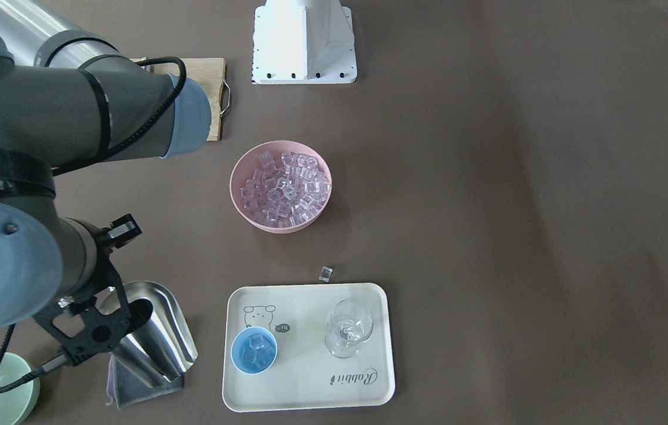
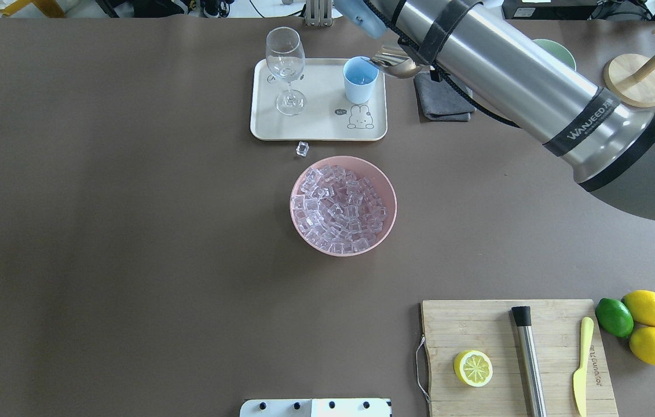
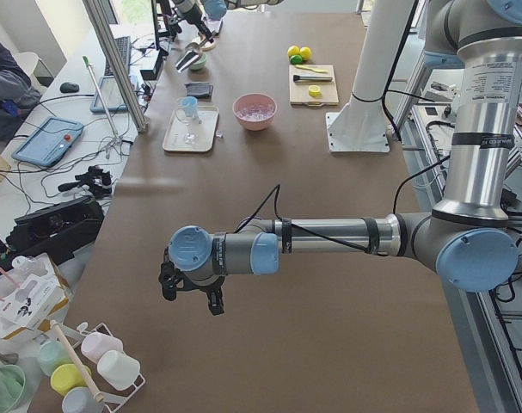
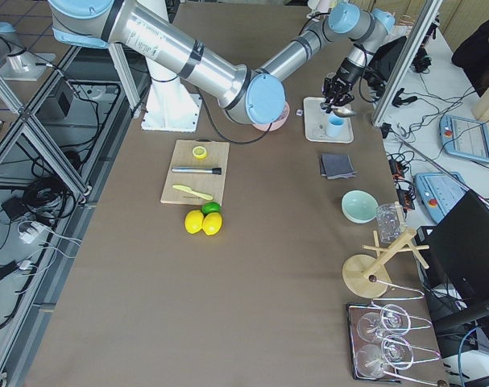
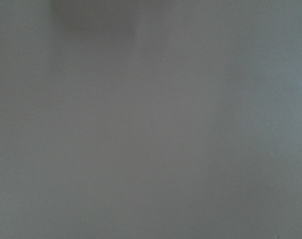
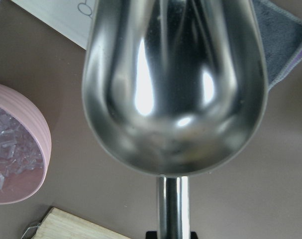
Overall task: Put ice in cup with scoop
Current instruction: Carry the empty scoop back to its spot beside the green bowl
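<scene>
The scoop [image 1: 153, 333] is held in the air over the grey cloth [image 1: 139, 392], just beside the tray [image 1: 310, 392]. In the right wrist view its trough is seen to be empty. It is gripped at the rear end of its short handle, which leaves the whole trough free to dig and tip and keeps the arm clear of the rims.

The cup [image 1: 237, 359] is set on the tray corner nearest the scoop, apart from the wine glass [image 1: 348, 327]. A few clear cubes are visible inside it, so one load is judged to be already delivered. The bulk of the ice [image 1: 283, 188] is heaped in the pink bowl [image 1: 236, 189], which is placed near the tray so that only a short carry is needed. One stray cube [image 1: 325, 273] lies on the table between bowl and tray, just off the tray's edge; it is judged to be a spill.

The right fingers [image 6: 151, 235] are drawn together and clamped on the scoop's handle, which passes between them at the bottom edge of the wrist view; nothing else is touched by them. The left fingers [image 3: 168, 291] are parked well away from the work, and they are wide apart.
</scene>
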`<state>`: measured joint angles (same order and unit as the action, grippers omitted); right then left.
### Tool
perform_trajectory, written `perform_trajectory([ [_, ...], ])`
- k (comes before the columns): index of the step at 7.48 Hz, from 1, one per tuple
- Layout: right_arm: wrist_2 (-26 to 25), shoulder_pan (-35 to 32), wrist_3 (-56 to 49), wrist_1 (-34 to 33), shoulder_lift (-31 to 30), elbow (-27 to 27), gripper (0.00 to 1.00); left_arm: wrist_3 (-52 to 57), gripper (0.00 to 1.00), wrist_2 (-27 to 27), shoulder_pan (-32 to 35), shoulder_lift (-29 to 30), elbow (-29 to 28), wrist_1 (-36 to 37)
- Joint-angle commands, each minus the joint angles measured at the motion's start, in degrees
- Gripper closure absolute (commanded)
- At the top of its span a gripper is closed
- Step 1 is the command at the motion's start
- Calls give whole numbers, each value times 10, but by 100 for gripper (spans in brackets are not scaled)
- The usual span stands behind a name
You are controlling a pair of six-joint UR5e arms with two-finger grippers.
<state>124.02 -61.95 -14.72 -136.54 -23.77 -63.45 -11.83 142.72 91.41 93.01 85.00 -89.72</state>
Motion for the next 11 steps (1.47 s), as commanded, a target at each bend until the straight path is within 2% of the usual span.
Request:
perform_trajectory([
  [1, 0, -47, 69, -14, -154, -204, 100, -2, 2, 3, 1, -10, 12, 5],
  [3, 2, -48, 183, 6, -290, -349, 100, -2, 2, 2, 1, -10, 12, 5],
  [4, 10, -48, 224, 52, -364, -403, 100, -3, 2, 2, -2, -10, 11, 4],
  [6, 58, -45, 329, 167, -491, -460, 100, -2, 2, 0, 1, -10, 13, 2],
  [8, 65, -41, 360, 318, -612, -468, 100, -1, 2, -24, 1, -9, 18, 2],
  [9, 81, -31, 388, 392, -653, -457, 100, 0, 2, -23, 1, -9, 18, 1],
  [11, 82, 4, 389, 473, -665, -392, 100, 2, 2, -24, -1, -9, 25, -1],
])
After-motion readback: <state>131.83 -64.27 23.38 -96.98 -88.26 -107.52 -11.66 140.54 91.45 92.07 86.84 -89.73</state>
